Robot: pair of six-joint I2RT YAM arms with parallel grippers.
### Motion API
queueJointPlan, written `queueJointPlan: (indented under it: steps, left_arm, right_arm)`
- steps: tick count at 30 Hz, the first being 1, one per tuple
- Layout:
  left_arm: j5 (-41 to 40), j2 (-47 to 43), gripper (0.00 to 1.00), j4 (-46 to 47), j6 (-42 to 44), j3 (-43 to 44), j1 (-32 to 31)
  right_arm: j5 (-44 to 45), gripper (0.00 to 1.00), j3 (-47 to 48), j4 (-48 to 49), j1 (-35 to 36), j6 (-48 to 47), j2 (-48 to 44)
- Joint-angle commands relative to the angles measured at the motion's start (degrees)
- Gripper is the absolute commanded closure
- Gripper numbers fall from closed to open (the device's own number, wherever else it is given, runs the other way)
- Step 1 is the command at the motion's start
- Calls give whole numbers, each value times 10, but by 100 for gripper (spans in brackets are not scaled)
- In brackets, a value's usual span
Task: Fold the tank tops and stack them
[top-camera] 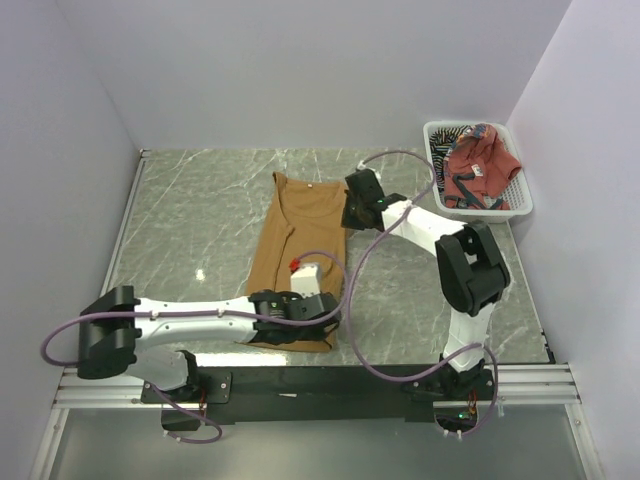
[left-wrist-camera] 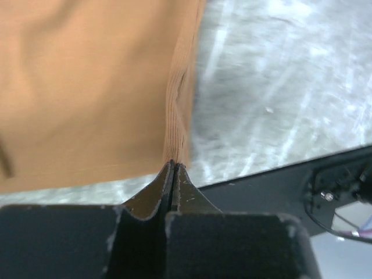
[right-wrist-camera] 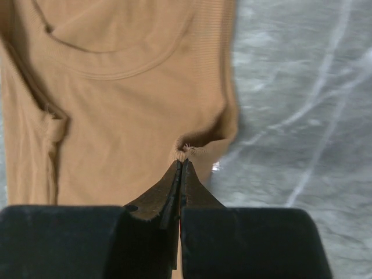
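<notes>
The mustard-tan tank top (top-camera: 300, 235) lies lengthwise on the marble table, neckline at the far end. My left gripper (top-camera: 325, 322) is shut on its near right hem corner, and in the left wrist view the ribbed edge of the cloth (left-wrist-camera: 177, 116) rises from the closed tips of the gripper (left-wrist-camera: 173, 164). My right gripper (top-camera: 348, 218) is shut on the right armhole edge, where a small bunch of tan cloth (right-wrist-camera: 185, 152) sits pinched at the tips of the gripper (right-wrist-camera: 182, 163). The brick-red top (top-camera: 482, 165) and the striped top (top-camera: 447, 140) lie crumpled in the basket.
The white mesh basket (top-camera: 522, 200) stands at the back right, close to the right wall. Grey walls enclose the table on three sides. A black rail (top-camera: 300, 378) runs along the near edge, also seen as the rail (left-wrist-camera: 273, 180) in the left wrist view.
</notes>
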Motion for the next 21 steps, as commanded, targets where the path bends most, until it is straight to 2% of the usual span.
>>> queueJointPlan:
  steps: [1, 7, 13, 21]
  left_arm:
    - [-18, -42, 99, -31, -52, -31, 19]
    - [-10, -83, 99, -60, -93, -80, 36]
    - [-7, -117, 99, -95, -132, -121, 59]
    - [19, -127, 99, -100, -138, -153, 89]
  right_arm:
    - [27, 100, 56, -31, 21, -1, 33]
    - [45, 100, 152, -72, 60, 0, 95]
    - [40, 100, 200, -82, 81, 2, 139]
    - [52, 100, 241, -92, 103, -2, 173]
